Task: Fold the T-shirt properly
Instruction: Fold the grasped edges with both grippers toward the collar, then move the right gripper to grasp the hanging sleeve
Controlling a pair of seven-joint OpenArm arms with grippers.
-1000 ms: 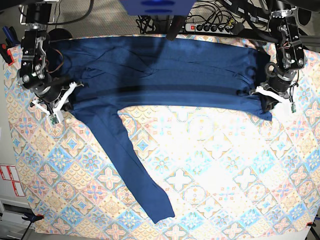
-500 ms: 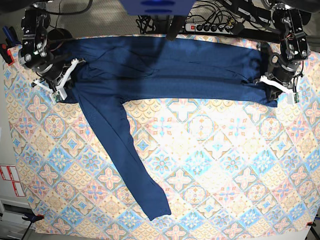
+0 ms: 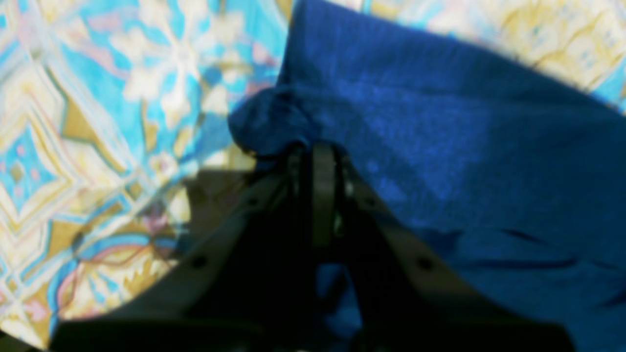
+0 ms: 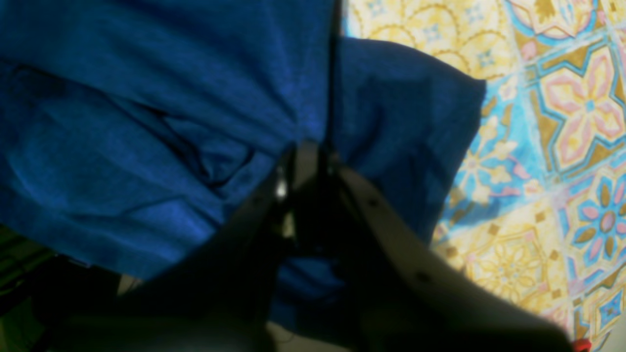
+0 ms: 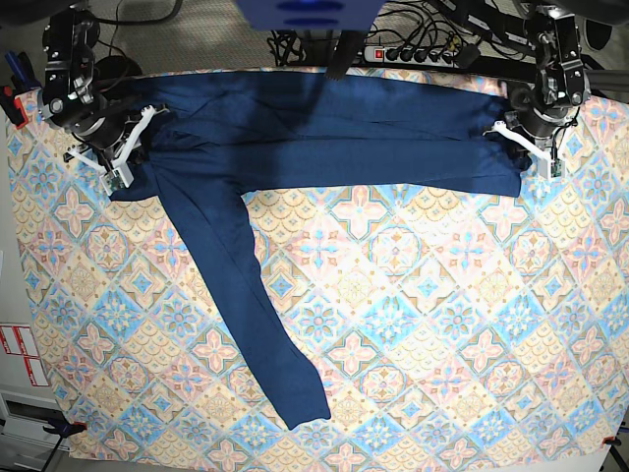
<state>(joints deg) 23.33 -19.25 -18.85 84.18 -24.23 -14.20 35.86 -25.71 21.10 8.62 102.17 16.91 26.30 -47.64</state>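
The T-shirt (image 5: pixel 324 138) lies as a long dark blue band across the top of the base view, its long axis running left to right, on the patterned cloth (image 5: pixel 423 324). One sleeve (image 5: pixel 246 305) hangs off that band near its left end and trails down toward the lower middle of the frame, ending well clear of both my arms.

My right gripper (image 5: pixel 116 162) sits at the band's left end, upper left of the frame, jaws pressed together on a bunch of the fabric (image 4: pixel 313 122); its wrist view shows the cloth gathered right at the tips. My left gripper (image 5: pixel 526 147) sits at the band's right end, upper right of the frame, likewise pinching a fold (image 3: pixel 293 127) of the shirt.

So I hold the body by its two ends, stretched between my claws. The loose sleeve is what matters next, I judge: it lies below and just inward of my right gripper, far from my left, so the right arm is the nearer one to bring it in.
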